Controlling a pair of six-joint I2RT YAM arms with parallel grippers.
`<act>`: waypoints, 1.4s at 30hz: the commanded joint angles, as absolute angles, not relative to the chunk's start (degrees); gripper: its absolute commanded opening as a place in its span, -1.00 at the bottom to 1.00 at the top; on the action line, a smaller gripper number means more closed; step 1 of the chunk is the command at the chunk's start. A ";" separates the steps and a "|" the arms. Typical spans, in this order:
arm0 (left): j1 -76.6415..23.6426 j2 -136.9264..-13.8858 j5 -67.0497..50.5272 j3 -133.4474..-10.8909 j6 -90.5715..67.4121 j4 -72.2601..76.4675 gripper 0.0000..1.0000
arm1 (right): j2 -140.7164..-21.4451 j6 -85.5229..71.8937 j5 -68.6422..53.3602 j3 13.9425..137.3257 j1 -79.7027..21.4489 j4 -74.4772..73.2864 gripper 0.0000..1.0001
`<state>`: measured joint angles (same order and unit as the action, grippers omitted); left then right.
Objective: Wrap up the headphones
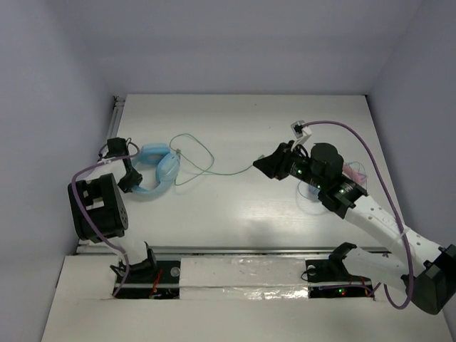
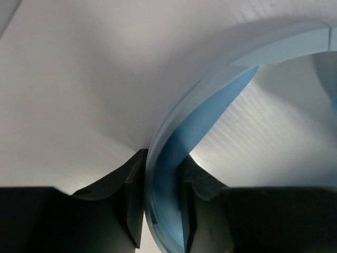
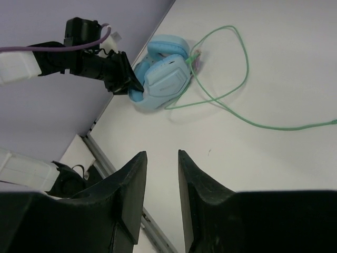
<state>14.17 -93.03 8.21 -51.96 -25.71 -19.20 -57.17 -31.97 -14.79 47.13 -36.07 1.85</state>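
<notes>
We see the headphones (image 1: 158, 169) lying on the left part of the white bench (image 1: 235, 221), close to its left edge and the pale wall beside it. The two padded ear cups sit close together, and the wide headband curves away from them toward the left. The thin pale-green cable (image 1: 214, 171) leaves the ear cups, makes loose loops on the bench just to their right, and then runs in a long line toward the middle of the bench.

The left gripper (image 1: 130, 179) is clamped on the headband. In the left wrist view its two black fingers (image 2: 131, 184) press on either side of the blue band (image 2: 174, 153), with no gap showing between finger and band.

The right gripper (image 1: 258, 165) is over the middle of the bench, well apart from the ear cups, where the far end of the cable reaches it in the top view. From the right wrist camera its fingers (image 3: 131, 184) stand a little apart with only bare bench between them, and the cable (image 3: 237, 100) passes off the right side of that view, so we cannot tell whether it touches the gripper.
</notes>
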 commanded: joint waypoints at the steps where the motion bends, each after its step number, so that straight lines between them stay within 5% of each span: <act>1: 12.13 -96.42 2.91 -51.85 -24.26 -16.96 -0.58 | -58.53 -31.03 -14.33 48.95 -36.47 5.36 -0.28; 2: 11.43 -95.81 1.33 -52.20 -23.21 -17.22 -1.00 | -58.80 -31.11 -14.50 48.96 -36.47 5.97 -0.33; 7: 5.20 -88.27 -2.80 -56.06 -20.57 -18.63 -1.00 | -62.13 -29.98 -16.34 50.71 -36.47 6.15 -0.96; 13: -2.54 -81.66 -6.94 -69.94 -20.65 -24.51 -1.00 | -70.48 -22.42 -22.06 58.26 -36.47 5.10 -1.00; 15: -2.55 -80.95 -7.99 -75.83 -20.57 -24.96 -1.00 | -72.67 -20.66 -21.28 60.11 -36.47 5.53 -0.87; 17: -2.55 -80.25 -9.57 -80.57 -20.74 -24.87 -1.00 | -74.17 -18.56 -18.56 64.93 -35.95 4.58 -0.29; 25: -2.55 -79.19 -15.03 -89.38 -18.38 -27.42 -1.00 | -75.93 -11.96 -26.88 70.84 -29.54 3.78 0.50; 37: -2.55 -78.92 -26.18 -97.20 -23.64 -23.56 -1.00 | -79.37 -15.72 -44.81 59.45 -29.53 15.79 0.57; 42: -2.55 -79.72 -31.63 -98.79 -26.19 -21.89 -1.00 | -80.24 -15.57 -39.74 55.72 -29.01 18.82 0.58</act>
